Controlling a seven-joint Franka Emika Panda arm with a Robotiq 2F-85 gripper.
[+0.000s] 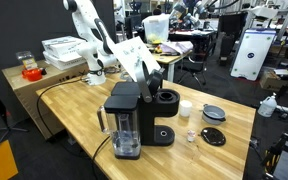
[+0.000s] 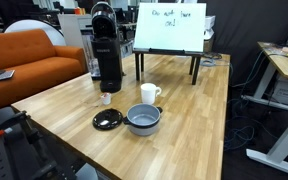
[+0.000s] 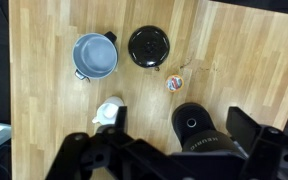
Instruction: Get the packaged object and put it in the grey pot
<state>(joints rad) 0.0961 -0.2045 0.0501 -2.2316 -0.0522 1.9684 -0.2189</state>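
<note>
The packaged object (image 3: 174,83) is a tiny pale packet lying on the wooden table next to the black coffee machine (image 3: 194,130). It shows in both exterior views (image 1: 191,136) (image 2: 105,98). The grey pot (image 3: 95,55) stands empty by the table's edge and shows in both exterior views (image 1: 213,114) (image 2: 142,120). My gripper (image 3: 181,122) is open and empty. It hangs high above the part of the table near the packet. In an exterior view it (image 1: 151,70) is above and to the right of the machine.
A flat black disc (image 3: 148,46) lies next to the pot. A white cup (image 3: 109,112) stands between the pot and the machine. A whiteboard sign on legs (image 2: 169,28) stands at the far end of the table (image 2: 184,100).
</note>
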